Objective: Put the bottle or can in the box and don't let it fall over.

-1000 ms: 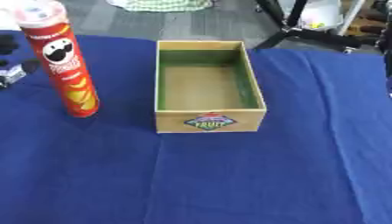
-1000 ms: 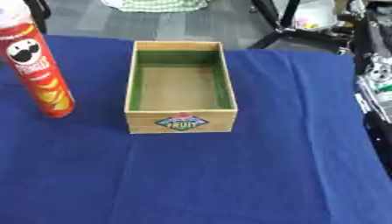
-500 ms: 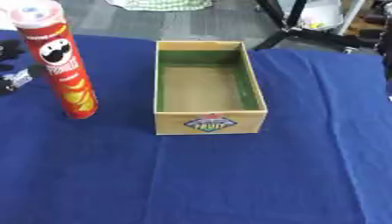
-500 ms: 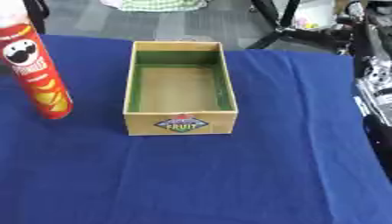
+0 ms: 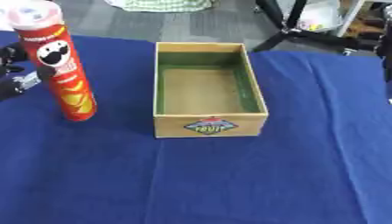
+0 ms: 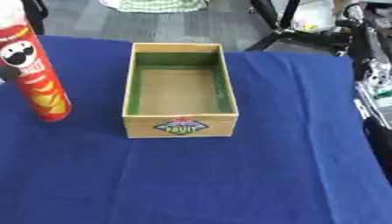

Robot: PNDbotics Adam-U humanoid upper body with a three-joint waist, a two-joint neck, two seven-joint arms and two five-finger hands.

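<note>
Chip can upright on the counter, L of the empty box; not yet in.

Detail: tall red can (image 5: 61, 65) w/ pale lid stands on the blue cloth (image 5: 229, 179) covering the counter, near the box's L wall but apart from it. Left robot hand (image 5: 17, 70) sits at the L edge, dark fingers just beside/against the can's far side; they're spread, not closing on it. It looks placed for a side grasp mid-height, prob. to keep a tall, tippy can vertical during the lift. Wooden box (image 6: 180, 124), green inside, label on near wall, open top, nothing in it. Right arm's dark/silver parts show at the R edge; hand partly visible. Cloth lies w/ soft creases. Beyond: grey floor, black stand legs, green-checked fabric.
</note>
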